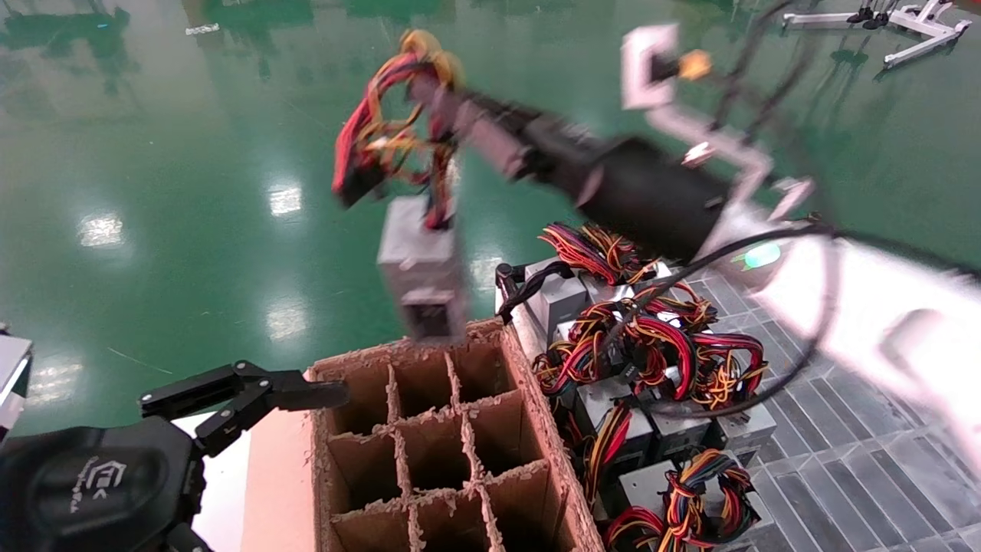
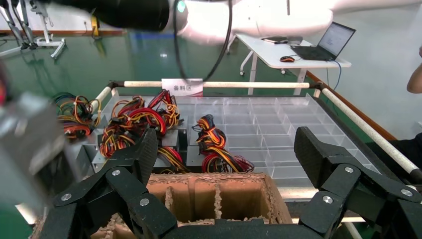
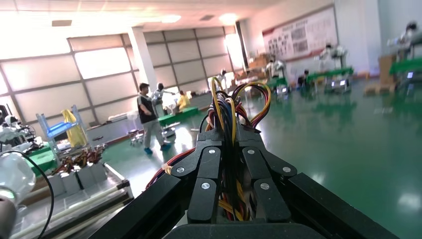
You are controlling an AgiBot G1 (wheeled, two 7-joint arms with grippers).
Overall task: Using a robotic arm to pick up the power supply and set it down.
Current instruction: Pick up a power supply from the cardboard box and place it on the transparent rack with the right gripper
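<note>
The power supply (image 1: 421, 264), a small grey metal box, hangs in the air by its red, yellow and black wires (image 1: 383, 130) over the far edge of the brown cardboard divider box (image 1: 529, 399). My right gripper (image 1: 443, 103) is shut on that wire bundle, high above the box. The right wrist view shows the wires (image 3: 226, 107) pinched between the shut fingers of the right gripper (image 3: 230, 134). In the left wrist view the power supply (image 2: 25, 144) is a grey blur. My left gripper (image 1: 306, 395) stands open and holds nothing beside the divider box's far left corner.
Several more power supplies with wire bundles (image 1: 651, 353) lie in a clear gridded tray (image 1: 843, 460) right of the divider box (image 2: 219, 179). The tray (image 2: 259, 124) has a white rail (image 2: 249, 84) at its far side. Green floor lies beyond.
</note>
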